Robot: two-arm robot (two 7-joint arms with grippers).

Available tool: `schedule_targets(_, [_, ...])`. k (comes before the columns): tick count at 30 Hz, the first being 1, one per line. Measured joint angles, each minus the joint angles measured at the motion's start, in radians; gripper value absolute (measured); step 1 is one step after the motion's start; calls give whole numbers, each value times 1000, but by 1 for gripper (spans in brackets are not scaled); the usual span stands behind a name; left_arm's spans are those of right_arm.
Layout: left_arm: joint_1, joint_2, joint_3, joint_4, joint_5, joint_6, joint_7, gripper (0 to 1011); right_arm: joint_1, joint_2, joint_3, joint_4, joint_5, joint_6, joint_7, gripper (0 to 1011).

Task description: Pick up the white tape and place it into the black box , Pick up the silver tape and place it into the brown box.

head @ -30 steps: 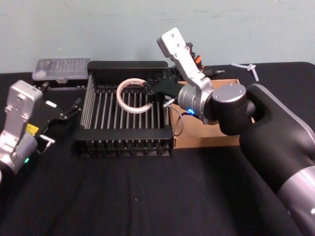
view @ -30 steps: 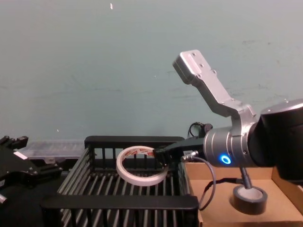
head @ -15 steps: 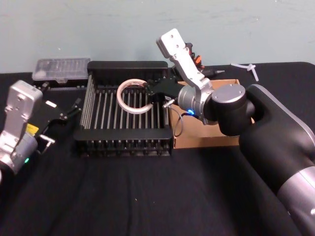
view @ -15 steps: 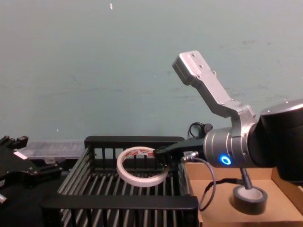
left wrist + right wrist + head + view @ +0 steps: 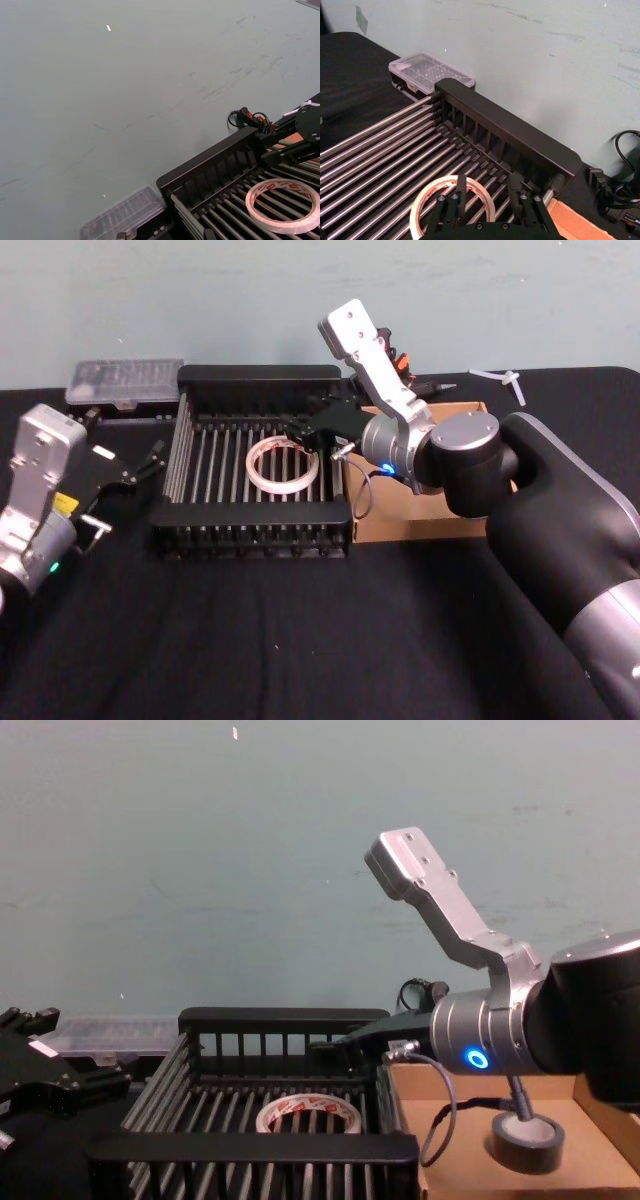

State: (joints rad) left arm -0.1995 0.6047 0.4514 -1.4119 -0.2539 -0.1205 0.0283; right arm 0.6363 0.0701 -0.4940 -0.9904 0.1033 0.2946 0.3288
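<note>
The white tape (image 5: 283, 467) (image 5: 268, 1118) (image 5: 284, 198) (image 5: 420, 210) lies flat on the bars inside the black box (image 5: 258, 373) (image 5: 250, 1148) (image 5: 210, 167) (image 5: 505, 125). My right gripper (image 5: 295, 425) (image 5: 325, 1045) (image 5: 487, 187) hovers just above it, open and holding nothing. The silver tape (image 5: 527, 1137) stands in the brown box (image 5: 600, 1140) (image 5: 420, 525), which sits against the right side of the black box; my right arm hides it in the head view. My left gripper (image 5: 150, 462) (image 5: 40, 1070) is parked left of the black box.
A clear plastic case (image 5: 125, 380) (image 5: 430, 72) lies behind the black box's left corner. Cables (image 5: 400, 360) and a white plastic piece (image 5: 505, 378) lie at the back right. The wall runs close behind. Open black tabletop spreads in front.
My right gripper has opened and let go of the white tape, which dropped from hanging above the black box onto its bars. The arms have hardly moved.
</note>
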Motion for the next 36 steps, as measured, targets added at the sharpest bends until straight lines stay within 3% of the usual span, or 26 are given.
schedule_targets(15, [0,0,0,0,0,0,0,1001,0,0,0,-1,2,0,1,961])
schedule_targets(26, [0,0,0,0,0,0,0,1001,-17,5,18,-37,3,4,16,1002])
schedule_targets(36, [0,0,0,0,0,0,0,1001,-78,44,44,-183,18,16,25,1002])
